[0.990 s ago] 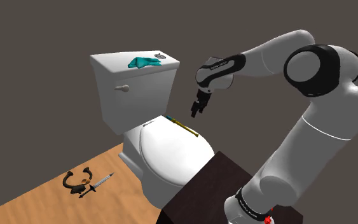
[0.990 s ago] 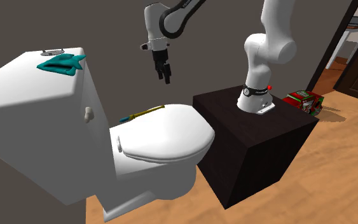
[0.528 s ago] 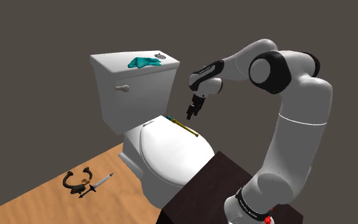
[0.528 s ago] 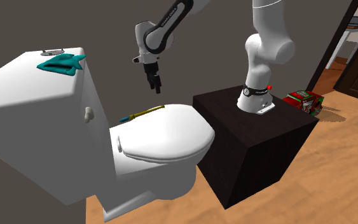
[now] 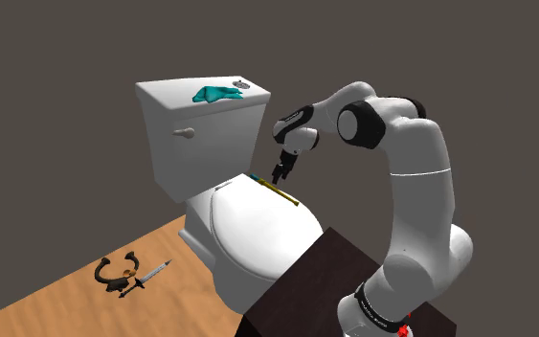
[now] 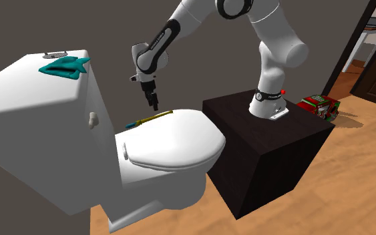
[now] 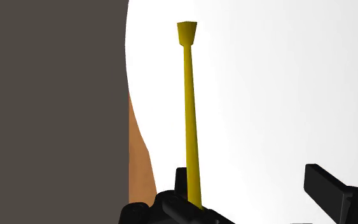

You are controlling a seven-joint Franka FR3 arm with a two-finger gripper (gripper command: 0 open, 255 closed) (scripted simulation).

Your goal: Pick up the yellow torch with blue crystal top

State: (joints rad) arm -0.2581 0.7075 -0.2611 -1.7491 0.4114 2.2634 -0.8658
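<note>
The gripper [image 5: 279, 173] has dropped from well above to just over the torch [image 5: 277, 191]. Its fingers [image 7: 327, 184] stand apart, clasping nothing. The torch lies unmoved along the toilet [image 5: 258, 235] lid's rim, blue tip towards the tank [image 5: 200, 144].

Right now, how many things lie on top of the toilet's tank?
2: a teal thing near the middle of the top, and a small grey thing close beside it.

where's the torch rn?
Torch lies flat on the toilet lid near the tank, at the lid's right edge in the shoulder view, just under the gripper.
</note>
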